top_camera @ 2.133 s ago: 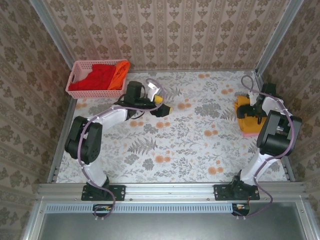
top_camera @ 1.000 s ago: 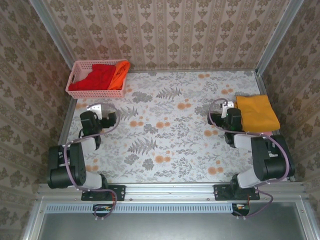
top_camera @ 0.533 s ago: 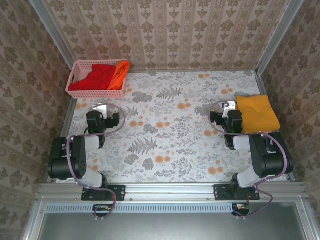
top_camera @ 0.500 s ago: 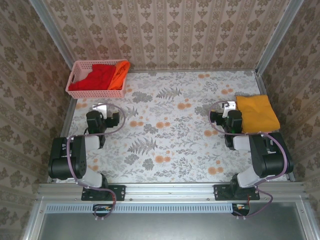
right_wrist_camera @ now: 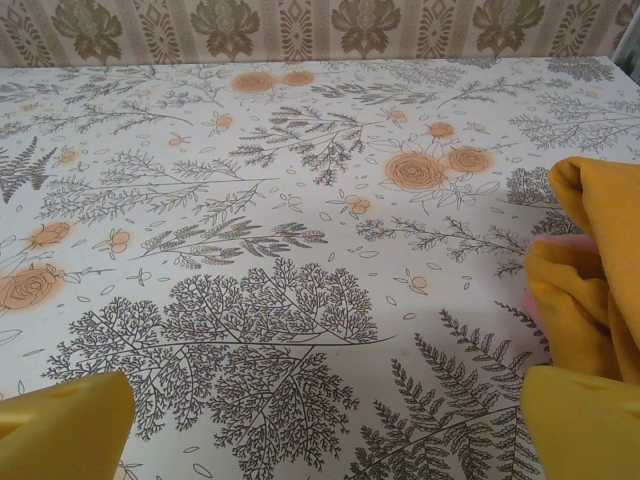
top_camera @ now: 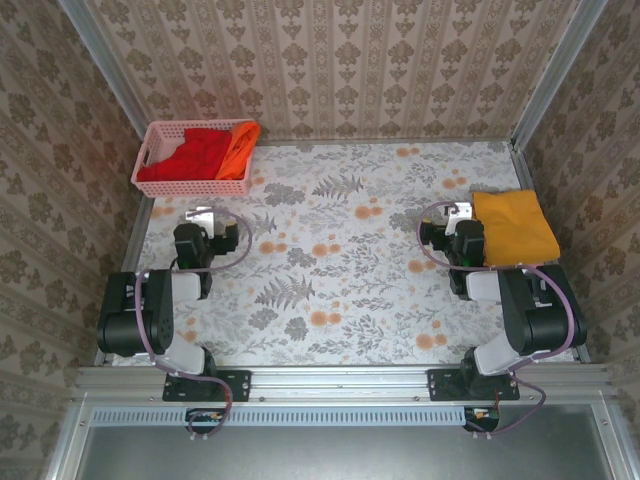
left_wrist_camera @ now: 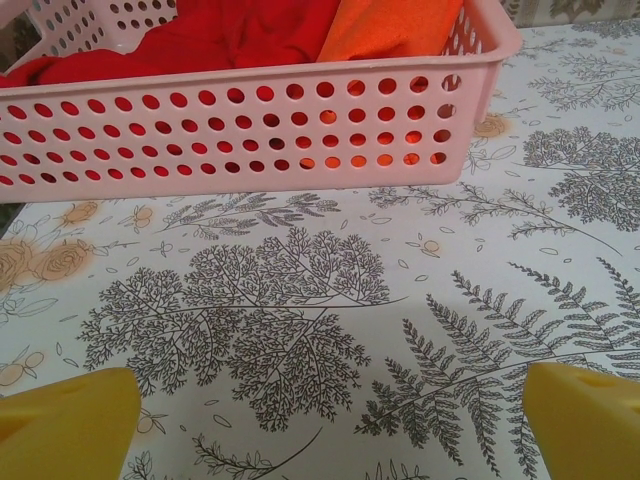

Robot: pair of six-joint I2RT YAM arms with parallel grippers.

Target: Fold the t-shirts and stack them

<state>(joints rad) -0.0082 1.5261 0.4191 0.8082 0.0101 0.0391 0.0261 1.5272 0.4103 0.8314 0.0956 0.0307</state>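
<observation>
The top view lays out the folded golden-yellow shirt whole — the right wrist adds a pink edge beneath it — while left gripper and right gripper gape wide, empty.

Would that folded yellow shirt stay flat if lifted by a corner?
Probably not: the yellow shirt is soft cloth with rounded, bulging folds, so it would likely droop and unfold. It looks thin and light, so a push should slide or bunch it.
</observation>
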